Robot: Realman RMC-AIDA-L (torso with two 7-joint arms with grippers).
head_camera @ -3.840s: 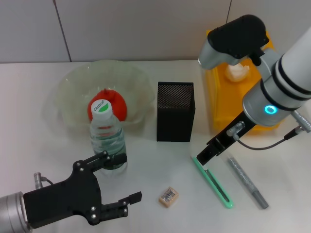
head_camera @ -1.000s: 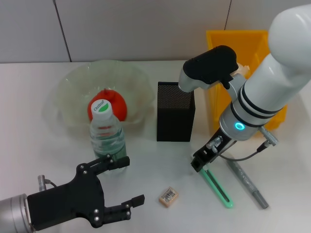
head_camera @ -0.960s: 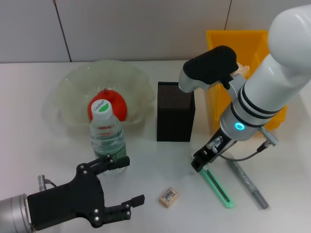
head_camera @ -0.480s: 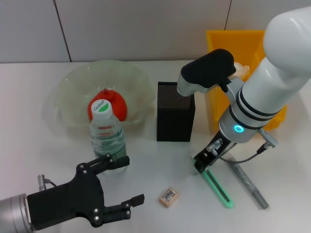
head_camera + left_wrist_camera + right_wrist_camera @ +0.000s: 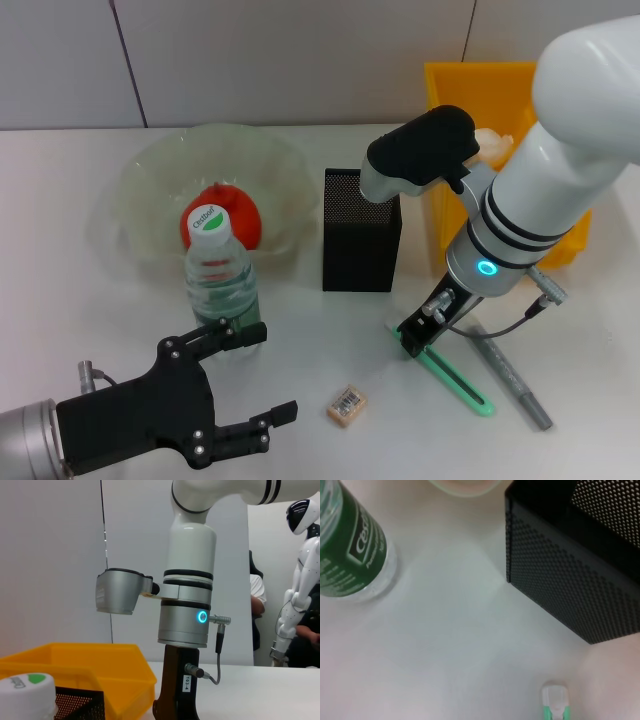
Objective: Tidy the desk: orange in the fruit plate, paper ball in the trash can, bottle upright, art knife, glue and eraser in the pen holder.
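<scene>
While the left gripper (image 5: 250, 375) is held wide open beside the upright bottle (image 5: 220, 275), the right gripper (image 5: 412, 340) is set on the green art knife (image 5: 450, 375); jaw state cannot be told.

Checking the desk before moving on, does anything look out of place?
Yes. The green knife, grey glue and eraser lie loose on the table, not in the pen holder. The right end effector is at the knife's end.

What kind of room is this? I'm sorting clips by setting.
Probably a robotics lab with a staged desk: a white table holds a mesh pen holder, while a white humanoid robot and seated people show behind.
</scene>
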